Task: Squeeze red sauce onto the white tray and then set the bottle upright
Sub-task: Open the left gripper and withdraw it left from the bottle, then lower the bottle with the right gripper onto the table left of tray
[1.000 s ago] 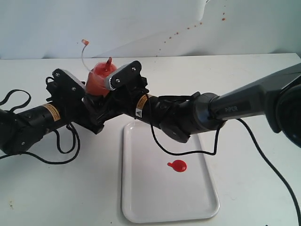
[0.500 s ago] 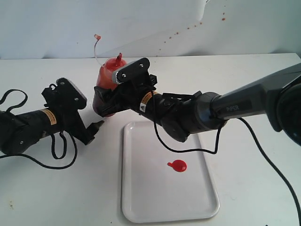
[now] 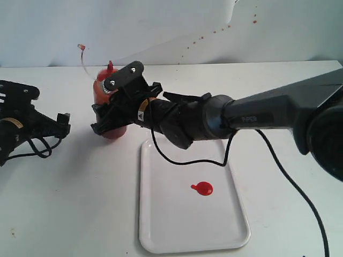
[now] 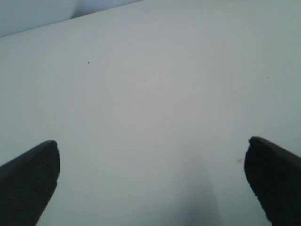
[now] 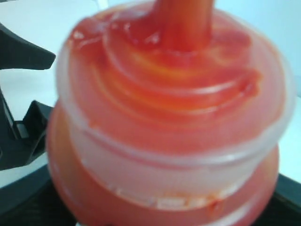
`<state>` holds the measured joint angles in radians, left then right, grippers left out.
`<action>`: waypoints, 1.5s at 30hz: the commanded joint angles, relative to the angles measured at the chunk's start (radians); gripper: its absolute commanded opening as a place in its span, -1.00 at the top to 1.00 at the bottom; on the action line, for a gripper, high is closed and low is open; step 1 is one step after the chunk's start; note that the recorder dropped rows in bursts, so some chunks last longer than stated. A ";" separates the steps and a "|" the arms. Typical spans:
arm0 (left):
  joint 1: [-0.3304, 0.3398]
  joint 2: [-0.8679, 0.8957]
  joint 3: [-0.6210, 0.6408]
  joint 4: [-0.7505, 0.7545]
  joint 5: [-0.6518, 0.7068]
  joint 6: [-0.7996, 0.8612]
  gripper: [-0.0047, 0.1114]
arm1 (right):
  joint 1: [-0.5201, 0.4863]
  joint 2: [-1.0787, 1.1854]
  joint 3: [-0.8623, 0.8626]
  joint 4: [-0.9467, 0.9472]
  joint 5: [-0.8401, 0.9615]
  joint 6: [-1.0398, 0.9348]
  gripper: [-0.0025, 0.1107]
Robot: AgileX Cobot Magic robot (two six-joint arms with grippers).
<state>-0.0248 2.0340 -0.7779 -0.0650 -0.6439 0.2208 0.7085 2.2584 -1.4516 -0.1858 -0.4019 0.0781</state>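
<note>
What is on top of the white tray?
A round blob of red sauce lies on the tray, near its middle. A black cable crosses the far part. The right arm covers a piece of the far rim, so that spot is hidden.

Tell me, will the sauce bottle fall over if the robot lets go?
Probably not: the squeeze bottle looks upright, base on the table. It's tall and narrow, so a bump might tip it. Its translucent plastic likely squishes easily.

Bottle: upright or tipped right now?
Upright. The bottle has its nozzle pointing up and its base down at the table, with the right gripper closed around it.
</note>
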 commanded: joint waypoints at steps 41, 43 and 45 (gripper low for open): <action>0.002 -0.010 0.004 -0.001 -0.144 -0.279 -0.86 | 0.012 0.050 -0.120 -0.008 0.077 -0.002 0.76; 0.002 -0.010 0.004 -0.001 -0.144 -0.279 -0.86 | 0.012 0.050 -0.120 -0.008 0.077 -0.002 0.55; 0.002 -0.010 0.004 -0.001 -0.144 -0.279 -0.86 | 0.012 0.050 -0.120 -0.008 0.073 -0.002 0.31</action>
<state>-0.0248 2.0340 -0.7779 -0.0650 -0.7777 -0.0491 0.7175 2.3260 -1.5620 -0.1838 -0.2869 0.0781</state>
